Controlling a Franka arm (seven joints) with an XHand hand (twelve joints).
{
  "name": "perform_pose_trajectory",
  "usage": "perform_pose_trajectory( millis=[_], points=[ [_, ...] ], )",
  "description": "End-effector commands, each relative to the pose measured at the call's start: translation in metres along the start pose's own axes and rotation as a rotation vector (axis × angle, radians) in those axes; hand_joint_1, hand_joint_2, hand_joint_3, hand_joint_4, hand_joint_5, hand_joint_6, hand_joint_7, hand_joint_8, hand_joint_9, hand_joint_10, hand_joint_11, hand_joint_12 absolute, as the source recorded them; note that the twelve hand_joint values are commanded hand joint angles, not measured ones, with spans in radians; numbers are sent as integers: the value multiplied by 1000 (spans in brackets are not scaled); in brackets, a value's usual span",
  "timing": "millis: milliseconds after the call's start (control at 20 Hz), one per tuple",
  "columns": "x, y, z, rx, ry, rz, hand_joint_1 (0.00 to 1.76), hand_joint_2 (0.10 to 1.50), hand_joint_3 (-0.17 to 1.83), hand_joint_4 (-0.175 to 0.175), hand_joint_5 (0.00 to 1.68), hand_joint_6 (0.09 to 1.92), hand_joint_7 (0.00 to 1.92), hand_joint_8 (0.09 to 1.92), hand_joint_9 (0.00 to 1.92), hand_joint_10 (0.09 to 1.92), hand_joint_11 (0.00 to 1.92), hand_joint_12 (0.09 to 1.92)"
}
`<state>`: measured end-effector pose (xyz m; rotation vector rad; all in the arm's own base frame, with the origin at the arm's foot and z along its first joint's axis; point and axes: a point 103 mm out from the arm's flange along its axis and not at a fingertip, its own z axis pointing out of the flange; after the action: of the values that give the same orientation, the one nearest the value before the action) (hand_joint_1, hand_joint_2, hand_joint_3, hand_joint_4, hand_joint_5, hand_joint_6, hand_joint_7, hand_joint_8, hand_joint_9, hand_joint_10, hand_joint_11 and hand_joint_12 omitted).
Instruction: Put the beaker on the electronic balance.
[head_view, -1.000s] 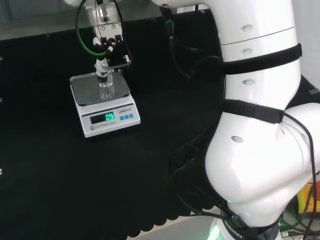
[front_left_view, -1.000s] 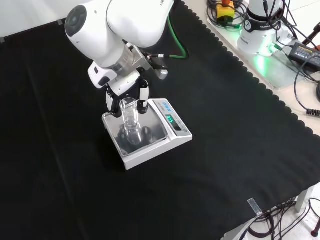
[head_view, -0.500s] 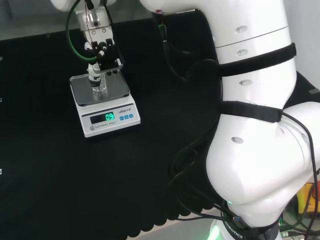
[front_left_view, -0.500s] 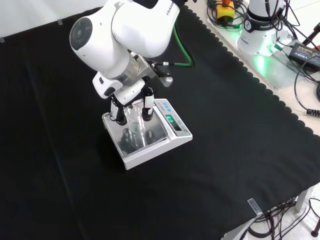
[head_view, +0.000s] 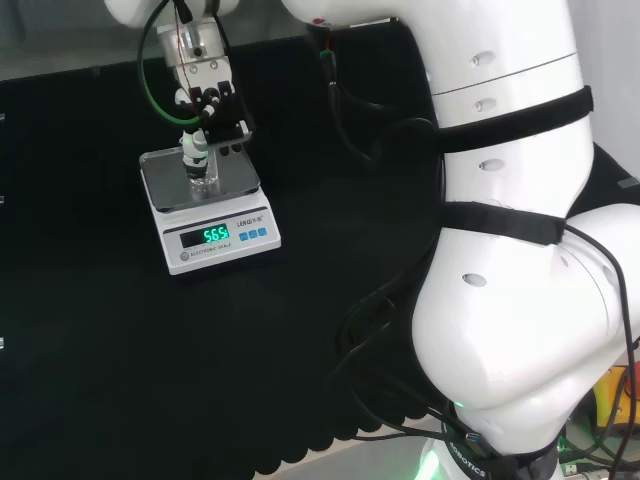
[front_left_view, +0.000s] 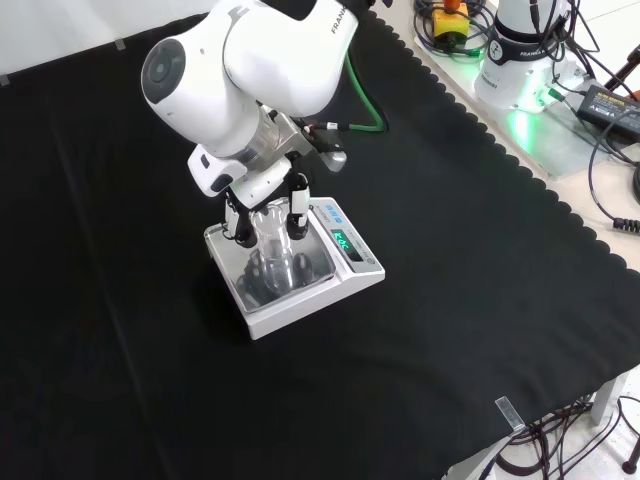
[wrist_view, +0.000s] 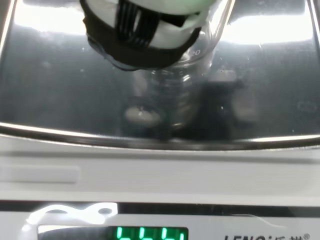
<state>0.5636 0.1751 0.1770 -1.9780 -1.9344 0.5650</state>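
1. Fingers – curled down either side of beaker, grasping it near rim; a blurred white-and-black fingertip sits against the glass in wrist view.
2. Hand – directly above the fingers, wrist tilted over pan.
3. Beaker – clear glass, upright, between the fingers; base appears to rest on pan, contact not fully clear. Contents: can't tell.
4. Electronic balance – directly below the fingers; steel pan under beaker, green display lit at front.
5. Counter – black cloth, all round balance.
6. Status – est. placement nearly done: beaker looks set on pan. Left: release fingers, lift hand clear w/o tipping the glass.
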Motion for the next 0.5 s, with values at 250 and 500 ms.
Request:
perform_pose_trajectory(
  millis=[250, 500],
  points=[
    [17, -3, -6, 7, -36, -10, 1094, 987, -175, -153, 895, 722, 1075, 690, 1500, 94, 1591, 537],
    [24, -4, -7, 12, -57, -5, 1066, 965, -175, -141, 872, 728, 1043, 715, 1486, 87, 1574, 531]
  ],
)
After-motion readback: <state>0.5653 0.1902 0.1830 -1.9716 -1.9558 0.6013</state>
